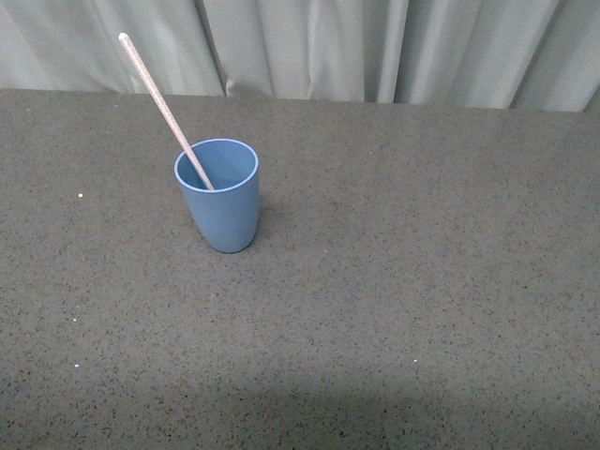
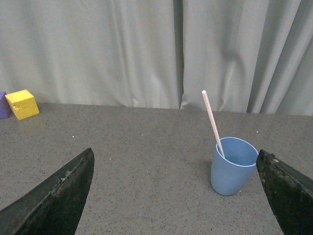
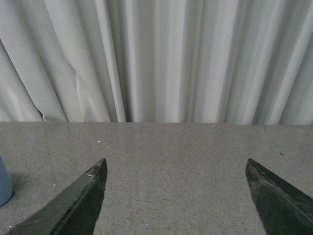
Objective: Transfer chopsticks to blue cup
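The blue cup (image 1: 218, 193) stands upright on the dark speckled table, left of centre in the front view. A thin pale chopstick (image 1: 161, 106) stands in it, leaning up and to the left over the rim. In the left wrist view the cup (image 2: 233, 167) with the chopstick (image 2: 212, 120) sits just inside one of the dark fingers (image 2: 288, 188); my left gripper (image 2: 174, 155) is open, holding nothing and apart from the cup. My right gripper (image 3: 176, 164) is open over bare table, with only the cup's edge (image 3: 4, 182) showing. Neither arm appears in the front view.
A pale grey curtain (image 1: 375, 47) hangs along the table's far edge. A yellow block (image 2: 22, 104) and part of a purple block (image 2: 3, 104) lie near the curtain in the left wrist view.
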You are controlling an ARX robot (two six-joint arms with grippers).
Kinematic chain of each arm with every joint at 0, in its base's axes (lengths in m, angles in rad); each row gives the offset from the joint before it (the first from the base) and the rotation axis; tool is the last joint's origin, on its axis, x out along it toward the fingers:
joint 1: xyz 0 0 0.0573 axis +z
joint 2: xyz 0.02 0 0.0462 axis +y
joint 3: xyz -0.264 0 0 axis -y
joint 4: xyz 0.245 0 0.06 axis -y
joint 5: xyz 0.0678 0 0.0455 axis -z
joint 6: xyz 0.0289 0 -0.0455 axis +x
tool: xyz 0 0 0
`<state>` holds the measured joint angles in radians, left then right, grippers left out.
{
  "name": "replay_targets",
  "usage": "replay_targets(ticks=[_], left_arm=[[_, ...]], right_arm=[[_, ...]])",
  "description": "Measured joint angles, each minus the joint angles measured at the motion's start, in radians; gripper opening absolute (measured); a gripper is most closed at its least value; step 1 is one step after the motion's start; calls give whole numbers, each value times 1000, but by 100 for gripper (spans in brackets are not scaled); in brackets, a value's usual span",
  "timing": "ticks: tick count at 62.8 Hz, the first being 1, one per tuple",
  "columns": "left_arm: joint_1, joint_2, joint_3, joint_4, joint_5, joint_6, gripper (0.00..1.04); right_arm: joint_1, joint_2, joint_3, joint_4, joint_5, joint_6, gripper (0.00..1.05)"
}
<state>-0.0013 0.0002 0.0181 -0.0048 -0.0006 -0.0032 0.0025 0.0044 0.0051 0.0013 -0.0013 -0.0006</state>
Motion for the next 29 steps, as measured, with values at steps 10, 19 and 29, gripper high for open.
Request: replay_targets(ticks=[10,19,29], left_arm=[[0,0,0,0,0,0,98],[0,0,0,0,0,0,98],[0,0,0,0,0,0,98]], right_arm=[[0,0,0,0,0,0,95],[0,0,0,0,0,0,95],[0,0,0,0,0,0,95]])
